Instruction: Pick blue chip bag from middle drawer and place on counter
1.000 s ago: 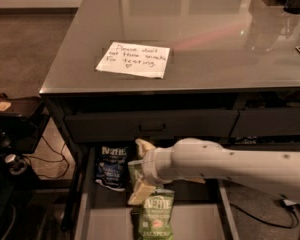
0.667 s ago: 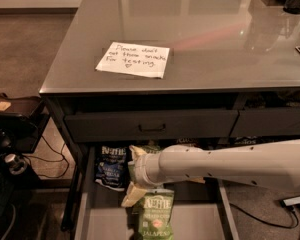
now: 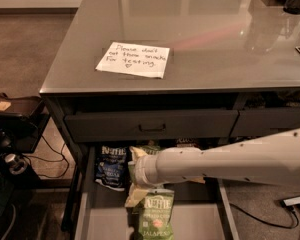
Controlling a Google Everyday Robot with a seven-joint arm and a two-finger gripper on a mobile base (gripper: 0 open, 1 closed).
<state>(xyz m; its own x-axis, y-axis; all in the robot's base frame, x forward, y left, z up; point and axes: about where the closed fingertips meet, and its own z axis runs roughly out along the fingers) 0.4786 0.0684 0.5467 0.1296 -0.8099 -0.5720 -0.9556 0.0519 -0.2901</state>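
Navy blue chip bag (image 3: 111,167) lay in middle drawer (image 3: 83,206) | hand (image 3: 134,185) low beside it | grip could not be told

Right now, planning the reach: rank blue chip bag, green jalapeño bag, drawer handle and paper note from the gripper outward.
Gripper over the middle drawer.
1. Blue chip bag, picture-left, and green jalapeño bag, in front: too close to call.
2. Drawer handle, above.
3. Paper note, on the counter.

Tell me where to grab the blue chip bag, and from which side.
Probably grip the blue chip bag across its crinkly middle, coming from above: it lies face-up in the middle drawer's back-left corner, wall close beside. The claw sits just right of it.
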